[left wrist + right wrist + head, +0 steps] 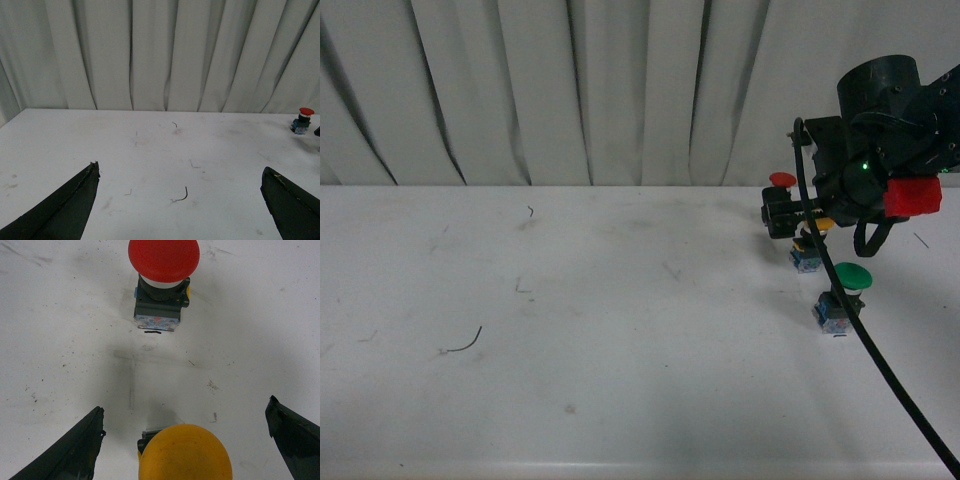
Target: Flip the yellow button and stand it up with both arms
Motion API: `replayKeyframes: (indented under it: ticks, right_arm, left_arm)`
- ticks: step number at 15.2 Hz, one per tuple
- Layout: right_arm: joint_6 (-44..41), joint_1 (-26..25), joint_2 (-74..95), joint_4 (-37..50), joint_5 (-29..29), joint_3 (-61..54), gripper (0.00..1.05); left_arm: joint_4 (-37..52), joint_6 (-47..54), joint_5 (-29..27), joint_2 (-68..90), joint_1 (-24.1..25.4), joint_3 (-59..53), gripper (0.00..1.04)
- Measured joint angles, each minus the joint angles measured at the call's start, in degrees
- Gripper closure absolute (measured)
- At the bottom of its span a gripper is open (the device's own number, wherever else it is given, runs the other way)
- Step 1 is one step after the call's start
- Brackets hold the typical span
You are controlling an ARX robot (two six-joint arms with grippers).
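Hovering at the far right of the white table point(570, 330), the right gripper point(798, 222) hangs low over the yellow button point(817, 226), which in the front view shows only as a sliver of yellow cap above a blue-grey block, largely hidden by the black arm point(880, 130) with its red patch point(912, 196). In the right wrist view the button's round yellow cap point(185, 452) sits between the two black fingers point(70, 452), which stand wide apart on either side and do not touch it, so this gripper is released and holds nothing. Just beyond the yellow cap, the red button point(163, 275) stands upright on its block; the front view shows its red cap point(782, 180) behind the gripper, near the curtain point(570, 90). The green button point(845, 292) stands upright nearer the camera, apart from the yellow one, with a black cable point(880, 370) running in front of it. The left gripper point(180, 200) is out of the front view; its own wrist camera shows its two black fingertips point(75, 200) spread far apart over bare table, grasping nothing, with the red button point(302, 120) far off near the table's edge. A thin curled wire scrap point(182, 195) lies on the surface between those fingers.
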Motion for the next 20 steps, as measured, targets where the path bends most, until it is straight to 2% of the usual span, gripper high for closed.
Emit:
replayKeyframes:
  ticks: [3,5,8,11,12,13,15,18,19,20]
  right_arm:
    - [2.60,-0.11,-0.48,0.68,-2.40,-0.24,0.06]
    - [4.79,-0.85,-4.31,4.20,-4.96,-3.82,0.06]
    - [8.24,-4.28,-17.90,16.41,-9.27,-16.13,0.06]
    - [16.35,-8.20,-36.20,34.12,-16.31,-36.09,0.09]
    - [13.00,-8.00,-44.52,42.14,-9.11,-45.29,0.21]
    - [9.07,-7.41,-53.55,42.91,-6.43,-53.44,0.32]
    - [4.33,-7.04,-74.07,39.50,-5.64,-71.28,0.58]
    - [3.10,-7.08,-84.21,41.46,-5.25,-82.97,0.96]
    - [2.93,-7.08,-86.14,41.53,-5.27,-85.44,1.03]
    - [2.84,-7.08,-88.21,41.57,-5.27,-87.23,1.03]
  left_arm:
    - [0.00,0.00,0.00,0.00,0.00,0.00,0.07]
    - [0.00,0.00,0.00,0.00,0.00,0.00,0.07]
    - [0.00,0.00,0.00,0.00,0.00,0.00,0.07]
    - [0.00,0.00,0.00,0.00,0.00,0.00,0.07]
    - [0.00,0.02,0.02,0.00,0.00,0.00,0.07]
    - [-0.02,0.00,0.02,0.00,0.00,0.00,0.07]
    - [0.00,0.00,0.00,0.00,0.00,0.00,0.07]
    - [0.00,0.00,0.00,0.00,0.00,0.00,0.07]
    - [0.00,0.00,0.00,0.00,0.00,0.00,0.07]
    - [0.00,0.02,0.00,0.00,0.00,0.00,0.07]
